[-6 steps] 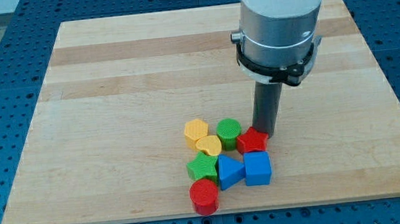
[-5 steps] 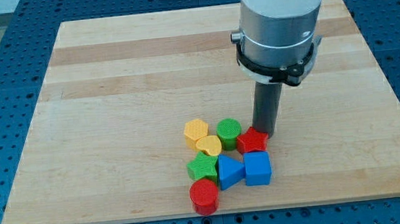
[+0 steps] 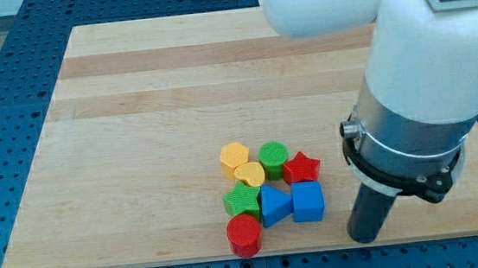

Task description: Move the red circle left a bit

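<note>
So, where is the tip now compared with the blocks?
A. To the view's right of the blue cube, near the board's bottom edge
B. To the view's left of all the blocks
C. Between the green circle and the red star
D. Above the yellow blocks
A: my tip stands apart to the view's right of the blue cube, low on the board, touching no block.

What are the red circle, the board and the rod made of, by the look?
Red circle: likely 3D-printed plastic, matte; fine ridges show on its side. Board: wood, smooth pale finish, with visible grain and joined strips. Rod: dark, matte, metal or plastic, can't tell. My tip sits at the view's right of the red circle, apart from the blocks.
</note>
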{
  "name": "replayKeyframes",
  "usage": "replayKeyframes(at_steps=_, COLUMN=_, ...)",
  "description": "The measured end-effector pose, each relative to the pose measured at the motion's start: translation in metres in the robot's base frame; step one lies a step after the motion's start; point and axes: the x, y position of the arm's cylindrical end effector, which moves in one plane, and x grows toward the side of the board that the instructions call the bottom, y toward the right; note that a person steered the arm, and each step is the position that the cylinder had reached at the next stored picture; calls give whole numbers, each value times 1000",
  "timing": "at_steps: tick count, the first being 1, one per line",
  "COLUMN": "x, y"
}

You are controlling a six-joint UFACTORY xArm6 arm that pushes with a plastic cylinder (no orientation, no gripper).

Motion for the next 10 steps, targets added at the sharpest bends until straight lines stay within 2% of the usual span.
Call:
replayKeyframes(at_steps=4, x=1, y=-40)
replayKeyframes(at_steps=5, x=1, y=-95)
replayKeyframes(at_steps=7, x=1, y=-99)
replayKeyframes(at_steps=10, x=-7, y=-136)
